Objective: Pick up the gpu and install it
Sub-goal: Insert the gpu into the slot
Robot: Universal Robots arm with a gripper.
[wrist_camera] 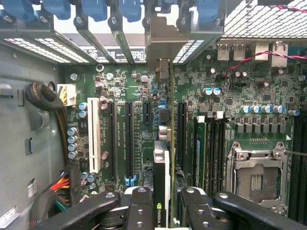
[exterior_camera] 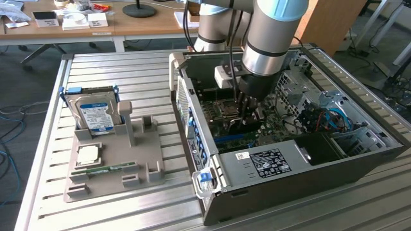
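While closed partway on the gpu (wrist_camera: 162,163), hangs low inside the open pc case (exterior_camera: 308,187), above the motherboard (wrist_camera: 230,96). Find the gripper (exterior_camera: 247,108) near the case's middle in the exterior view, at about 3 o'clock from the grey holder (exterior_camera: 115,149) on the table (exterior_camera: 128,67). Holds the card on edge, pinched on both faces by the jaws along the edge farthest from the motherboard, with a gap no wider than board plus cooler. Lines up the thin green board edge beside the long expansion slots (wrist_camera: 130,139), with the silver bracket end toward the rear slot openings. Probably not seated yet, hard to tell from this angle.

Treat as light, stiff and thin, but fragile: bare circuit board with a black cooler on one face. Best gripped on the flat faces at the cooler body, never on the fan or the contact edge. Expect little slip on the shroud and binding if tilted in a slot. Keep clear of the cpu socket (wrist_camera: 256,179) nearby. Ignore the hard drive (exterior_camera: 96,113) at 9 o'clock and the memory stick (exterior_camera: 106,169) at 8 o'clock of the case.
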